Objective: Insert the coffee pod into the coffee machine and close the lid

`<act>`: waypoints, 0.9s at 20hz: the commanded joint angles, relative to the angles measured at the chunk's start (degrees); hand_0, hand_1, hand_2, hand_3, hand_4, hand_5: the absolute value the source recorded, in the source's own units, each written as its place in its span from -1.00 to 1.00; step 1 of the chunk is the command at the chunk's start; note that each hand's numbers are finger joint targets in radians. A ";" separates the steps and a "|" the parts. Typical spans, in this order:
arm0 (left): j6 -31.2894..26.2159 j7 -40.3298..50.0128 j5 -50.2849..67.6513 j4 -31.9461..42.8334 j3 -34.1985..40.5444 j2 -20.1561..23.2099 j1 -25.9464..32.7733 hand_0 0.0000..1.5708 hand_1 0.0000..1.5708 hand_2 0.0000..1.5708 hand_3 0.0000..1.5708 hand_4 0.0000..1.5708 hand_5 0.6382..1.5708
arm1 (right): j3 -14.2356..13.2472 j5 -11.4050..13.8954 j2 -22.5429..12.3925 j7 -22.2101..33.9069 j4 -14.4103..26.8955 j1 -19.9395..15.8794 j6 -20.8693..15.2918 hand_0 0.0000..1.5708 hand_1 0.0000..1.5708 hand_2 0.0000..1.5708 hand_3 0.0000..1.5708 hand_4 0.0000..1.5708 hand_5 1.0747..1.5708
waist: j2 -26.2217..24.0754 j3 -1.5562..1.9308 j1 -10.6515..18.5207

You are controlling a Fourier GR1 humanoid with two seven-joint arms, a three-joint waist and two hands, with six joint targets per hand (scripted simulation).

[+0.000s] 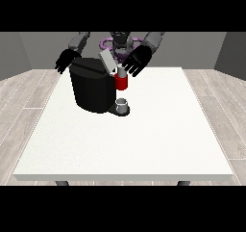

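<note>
The coffee pod (121, 71), small and pale, sits at the top of the red brew head (121, 83) on the black coffee machine (93, 87), whose grey lid (107, 60) stands tilted up. A small grey cup (122, 104) rests on the machine's base below. The hand at the view's right (136, 61) hangs just beside the pod, fingers spread; the hand at the view's left (66, 60) is spread too, behind the machine. The white worktop (129, 144) stands on pale wood-plank flooring (21, 94) before grey walls (14, 53).
</note>
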 commanded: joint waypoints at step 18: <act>-2.59 1.30 -1.24 1.30 -0.34 -0.90 -0.10 0.48 0.48 0.52 0.35 -0.42 1.00 | -1.86 -0.68 -1.04 -0.03 1.59 0.16 -0.28 -1.00 -1.00 -1.00 -1.00 -0.47 1.00 | -0.23 0.01 1.19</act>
